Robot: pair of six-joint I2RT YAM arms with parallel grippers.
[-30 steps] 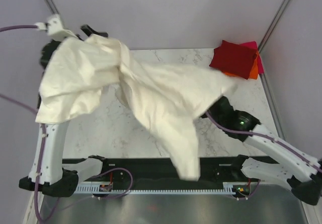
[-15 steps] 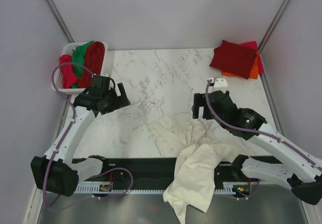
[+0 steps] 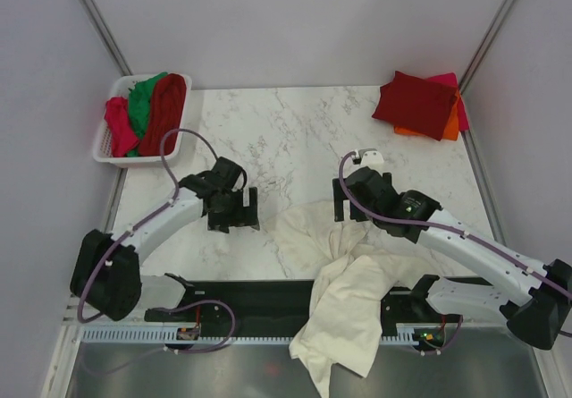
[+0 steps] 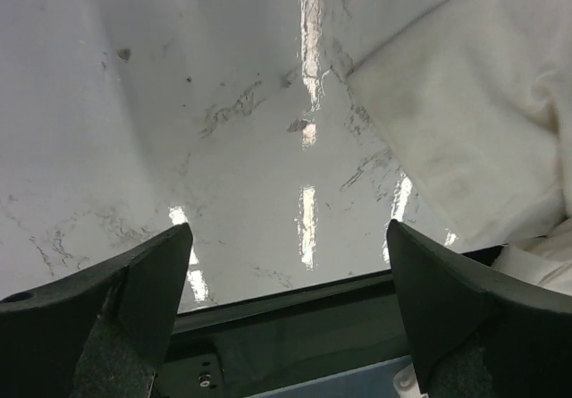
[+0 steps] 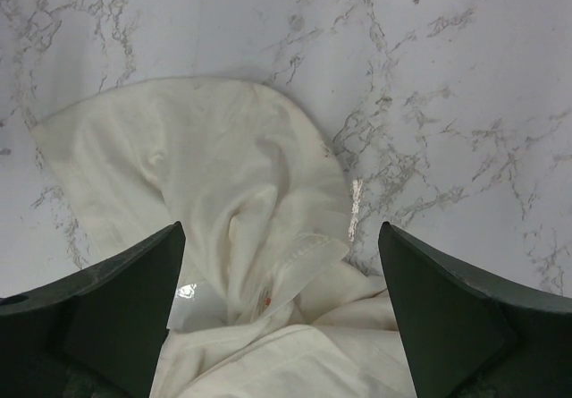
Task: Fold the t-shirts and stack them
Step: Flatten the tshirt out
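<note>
Along the near edge of the surface [image 3: 295, 130], the cream-white t-shirt [image 3: 344, 300] is lying crumpled directly beneath the right gripper [image 5: 279, 237], the left gripper [image 4: 288, 228] hovering just left of it; both are standing released, empty.

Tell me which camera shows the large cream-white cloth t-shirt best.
Top external: the whole crumpled large cream-white cloth t-shirt shows, spilling off the white marble table. Right wrist shows only its bunched upper part; left wrist just one corner.
</note>
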